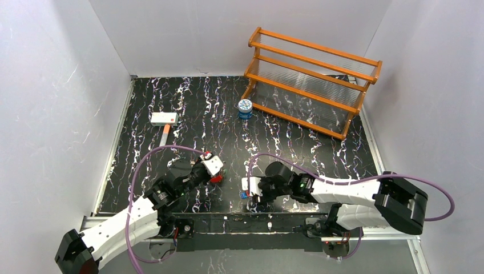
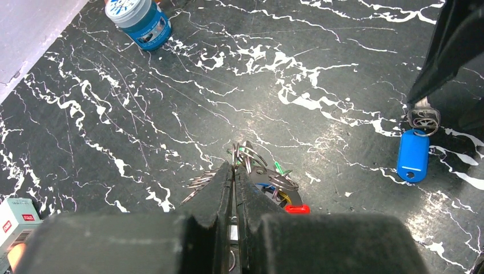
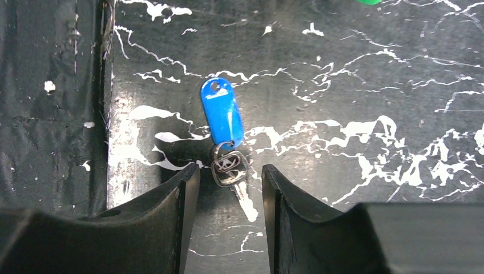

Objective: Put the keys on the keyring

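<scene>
My left gripper (image 2: 234, 166) is shut on the thin silvery keyring (image 2: 251, 155), whose wire runs down between the pads. Several keys (image 2: 278, 184) hang on it in a bunch, with a red head (image 2: 297, 209) and bits of green, blue and yellow showing. In the top view the left gripper (image 1: 212, 166) is left of centre, well above the table. A silver key (image 3: 244, 200) on a blue tag (image 3: 221, 114) lies flat on the table. My right gripper (image 3: 230, 169) stands open low over it, one finger on each side of the key, touching neither.
A blue-and-white tin (image 1: 245, 108) stands in front of the orange wooden rack (image 1: 311, 80) at the back right. A white box with an orange handle (image 1: 164, 119) lies at the back left. The table's near edge (image 3: 105, 85) runs close to the blue tag.
</scene>
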Robot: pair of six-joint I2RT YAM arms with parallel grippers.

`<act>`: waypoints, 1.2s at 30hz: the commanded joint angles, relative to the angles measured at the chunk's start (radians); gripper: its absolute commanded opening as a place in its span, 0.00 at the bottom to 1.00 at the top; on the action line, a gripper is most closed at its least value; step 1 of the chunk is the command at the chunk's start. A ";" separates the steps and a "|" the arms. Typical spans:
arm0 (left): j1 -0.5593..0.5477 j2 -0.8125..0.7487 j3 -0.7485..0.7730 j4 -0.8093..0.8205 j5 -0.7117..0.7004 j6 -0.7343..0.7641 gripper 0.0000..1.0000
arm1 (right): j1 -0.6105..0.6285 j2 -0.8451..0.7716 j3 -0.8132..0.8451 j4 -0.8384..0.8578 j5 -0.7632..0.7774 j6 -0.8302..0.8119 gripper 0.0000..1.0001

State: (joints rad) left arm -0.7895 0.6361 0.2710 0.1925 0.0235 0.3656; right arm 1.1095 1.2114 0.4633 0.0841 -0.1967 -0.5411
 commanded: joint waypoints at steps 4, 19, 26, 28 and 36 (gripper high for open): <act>-0.002 -0.033 0.001 0.042 -0.008 -0.017 0.00 | 0.067 0.049 -0.010 0.055 0.115 -0.076 0.47; -0.001 -0.027 -0.001 0.046 -0.004 -0.031 0.00 | 0.077 0.092 -0.008 0.101 0.086 -0.071 0.41; -0.001 -0.021 -0.001 0.051 -0.002 -0.033 0.00 | 0.078 0.099 0.003 0.080 0.052 -0.060 0.46; -0.002 -0.021 -0.002 0.054 0.000 -0.034 0.00 | 0.078 0.101 0.010 0.059 0.045 -0.058 0.48; -0.002 -0.023 0.000 0.046 0.001 -0.033 0.00 | 0.079 0.045 0.011 0.065 0.030 -0.024 0.53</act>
State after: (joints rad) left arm -0.7895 0.6205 0.2695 0.2031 0.0223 0.3370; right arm 1.1805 1.2961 0.4610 0.1551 -0.1387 -0.5968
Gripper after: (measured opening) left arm 0.017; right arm 0.525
